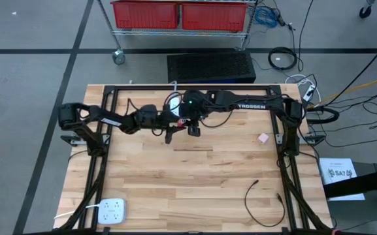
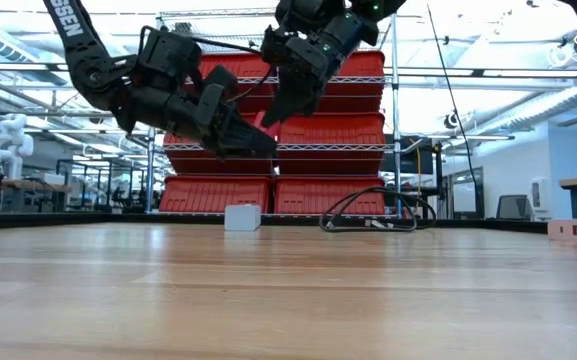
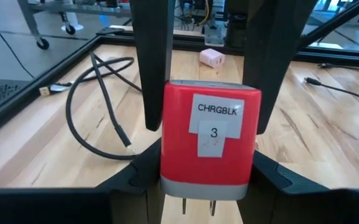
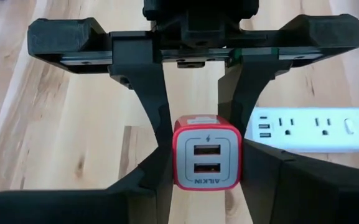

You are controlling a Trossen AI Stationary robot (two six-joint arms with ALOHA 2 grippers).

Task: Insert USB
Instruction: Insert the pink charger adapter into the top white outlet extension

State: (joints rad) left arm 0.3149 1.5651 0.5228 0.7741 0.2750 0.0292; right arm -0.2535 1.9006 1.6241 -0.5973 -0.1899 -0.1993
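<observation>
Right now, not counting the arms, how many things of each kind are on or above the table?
Charger blocks: 2 (red charger block, pink charger block)
Power strips: 2 (white power strips)
Cables: 2 (black USB cables)
Total: 6

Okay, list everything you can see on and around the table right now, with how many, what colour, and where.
Red charger: one, red with a grey end, labelled CHRGBLK 3, held above the table's far middle between both tools.
Power strips: two, white, one near left corner of the table, one at the far middle.
Cables: two, black, lying loose, one near the right corner, one at the far middle.
Small charger: one, pink, right side of the table.
Table: one, light wood with a black frame.
Bins: six, red, on a wire shelf beyond the table.
Mat: one, black, on the floor behind the table.
Left tool: dark, gripping the red charger.
Right tool: dark, gripping the same charger from the opposite side.
</observation>
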